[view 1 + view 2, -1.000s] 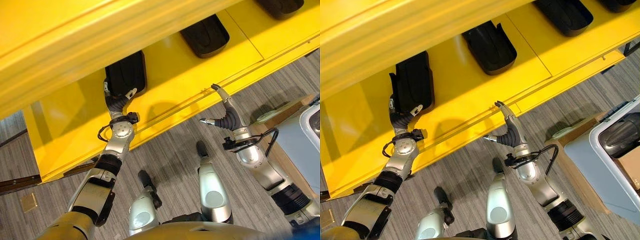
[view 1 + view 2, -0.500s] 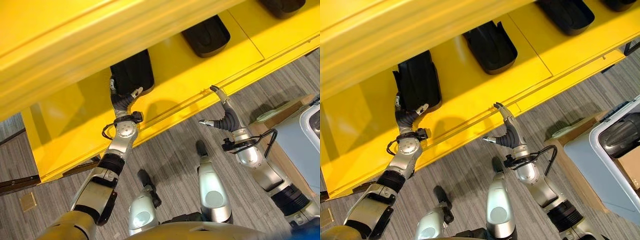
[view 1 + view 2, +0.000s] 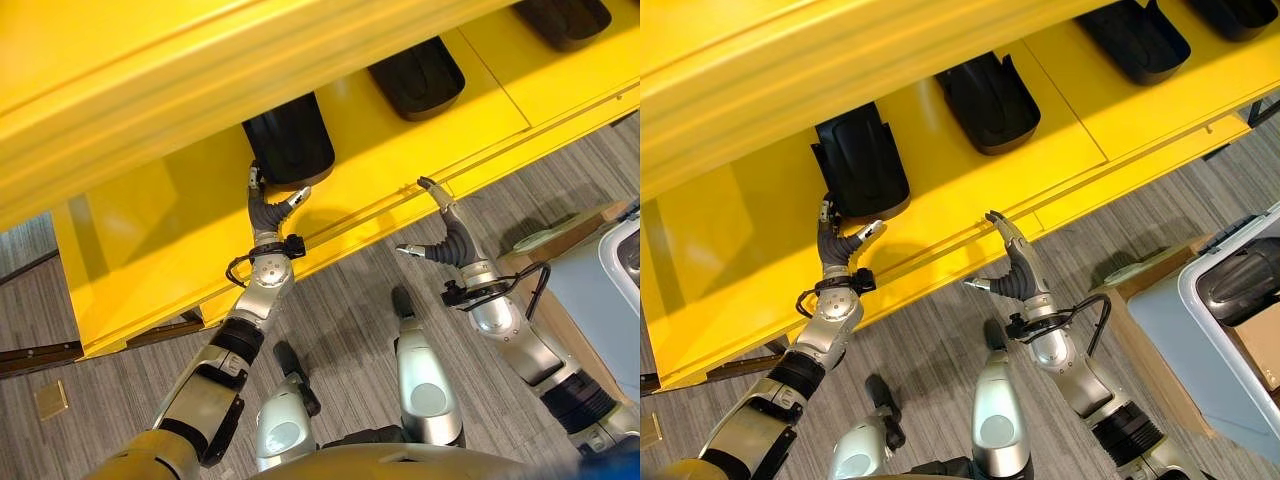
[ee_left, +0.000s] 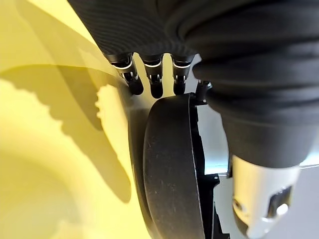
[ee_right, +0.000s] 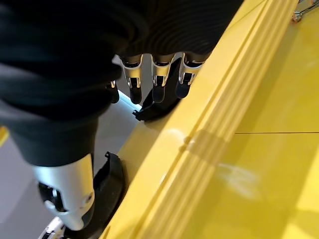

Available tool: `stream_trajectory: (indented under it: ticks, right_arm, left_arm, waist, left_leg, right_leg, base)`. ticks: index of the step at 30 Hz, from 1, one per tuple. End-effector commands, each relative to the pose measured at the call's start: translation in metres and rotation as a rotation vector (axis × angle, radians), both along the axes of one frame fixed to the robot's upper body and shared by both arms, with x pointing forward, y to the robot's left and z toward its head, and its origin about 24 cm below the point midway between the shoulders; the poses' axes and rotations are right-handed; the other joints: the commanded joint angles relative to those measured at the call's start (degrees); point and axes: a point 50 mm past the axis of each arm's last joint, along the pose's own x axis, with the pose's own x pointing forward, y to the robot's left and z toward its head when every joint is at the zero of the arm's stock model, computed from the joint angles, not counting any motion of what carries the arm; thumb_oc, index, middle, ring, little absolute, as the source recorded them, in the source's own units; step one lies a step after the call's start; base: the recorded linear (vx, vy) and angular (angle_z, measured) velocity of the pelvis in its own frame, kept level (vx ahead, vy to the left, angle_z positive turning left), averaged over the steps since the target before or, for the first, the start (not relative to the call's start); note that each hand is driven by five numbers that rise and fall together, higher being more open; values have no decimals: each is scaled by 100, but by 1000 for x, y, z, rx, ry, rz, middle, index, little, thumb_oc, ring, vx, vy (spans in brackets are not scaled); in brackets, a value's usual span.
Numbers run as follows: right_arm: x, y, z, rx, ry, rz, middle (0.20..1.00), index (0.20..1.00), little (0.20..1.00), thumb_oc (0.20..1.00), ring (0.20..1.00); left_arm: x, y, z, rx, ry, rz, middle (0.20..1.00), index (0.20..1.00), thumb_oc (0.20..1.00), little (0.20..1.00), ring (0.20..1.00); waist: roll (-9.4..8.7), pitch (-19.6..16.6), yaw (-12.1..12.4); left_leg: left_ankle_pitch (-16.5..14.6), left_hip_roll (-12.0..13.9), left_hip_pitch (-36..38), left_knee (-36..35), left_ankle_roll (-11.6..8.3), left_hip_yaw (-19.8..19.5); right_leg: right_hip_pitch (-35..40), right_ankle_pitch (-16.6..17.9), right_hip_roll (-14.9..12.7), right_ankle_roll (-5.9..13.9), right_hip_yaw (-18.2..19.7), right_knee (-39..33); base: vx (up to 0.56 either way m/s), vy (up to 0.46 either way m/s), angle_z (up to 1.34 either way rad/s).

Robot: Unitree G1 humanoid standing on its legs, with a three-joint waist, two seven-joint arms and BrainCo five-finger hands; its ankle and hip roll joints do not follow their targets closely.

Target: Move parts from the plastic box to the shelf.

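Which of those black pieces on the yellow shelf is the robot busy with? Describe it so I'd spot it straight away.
Start at the long yellow shelf with its row of black parts. The one you want is the black part at the row's left end. Unlike its neighbours, it has the left hand right at its near edge, fingers straight.

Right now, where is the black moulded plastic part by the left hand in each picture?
Left eye view: black moulded plastic part, upper centre.
Right eye view: upper left.
Left wrist view: past the fingers.
Right wrist view: cannot tell which part it is.
Shared landmark: yellow metal shelf.
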Motion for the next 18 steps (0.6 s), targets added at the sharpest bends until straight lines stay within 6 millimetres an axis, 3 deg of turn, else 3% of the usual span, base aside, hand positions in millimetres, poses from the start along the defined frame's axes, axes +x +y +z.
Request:
stream_trajectory:
  ticks: [1, 14, 18]
  right_arm:
    - [-5, 15, 16, 82, -105, 47, 1000, 1000, 1000, 1000, 1000]
    - [-5, 13, 10, 94, -94, 23, 1000, 1000, 1000, 1000, 1000]
    - [-6, 13, 8, 99, -88, 15, 1000, 1000, 1000, 1000, 1000]
  left_arm:
    - [-10, -18, -13, 68, 24, -57, 1000, 1000, 1000, 1000, 1000]
    - [-12, 7, -14, -6, 17, 148, 1000, 1000, 1000, 1000, 1000]
    - [-12, 5, -16, -6, 26, 126, 1000, 1000, 1000, 1000, 1000]
  waist:
    - [-270, -74, 8]
    - [-259, -109, 80]
    - [-256, -134, 108]
  left_leg:
    - [-189, -14, -460, 826, 306, -338]
    - [-152, -15, -433, 777, 287, -398]
    - [-139, -12, -393, 729, 283, -414]
  right_leg:
    - [75, -551, 428, -437, -179, 610]
    - [171, -567, 423, -438, -214, 543]
    - [226, -569, 414, -443, -248, 503]
  base:
    - [0, 0, 0]
    - [0, -2, 1]
    - [6, -17, 3]
